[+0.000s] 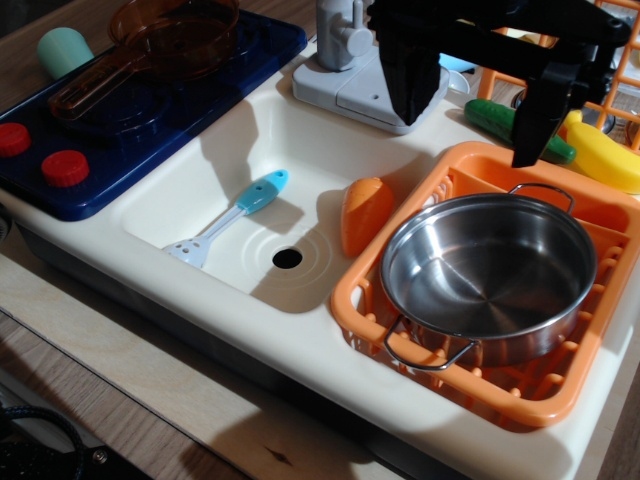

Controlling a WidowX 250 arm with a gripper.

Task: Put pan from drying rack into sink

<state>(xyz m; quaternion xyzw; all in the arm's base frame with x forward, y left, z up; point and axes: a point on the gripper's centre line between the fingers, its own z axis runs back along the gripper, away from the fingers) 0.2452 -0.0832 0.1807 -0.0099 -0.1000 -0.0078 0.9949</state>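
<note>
Nearest: pan (487, 275) seated in drying rack (590, 385), lower right | judged stiff, light, slippery; rim or wire handle favoured | tool (470, 115) spread open above, nothing held | sink (200, 190) left.

Blue spatula (232, 213), orange carrot (365, 212), brown pan (160, 45), green cucumber (510, 127), yellow banana (604, 152), red knobs (64, 168).

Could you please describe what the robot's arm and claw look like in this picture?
The claw is all matte black. It has two broad, flat fingers that taper downward to blunt tips, one wider and wedge-shaped, the other narrower and angular. They hang from a black horizontal bar at the top of the frame. No cables, markings or labels are visible, and the rest of the arm is cut off by the picture's edge.
</note>
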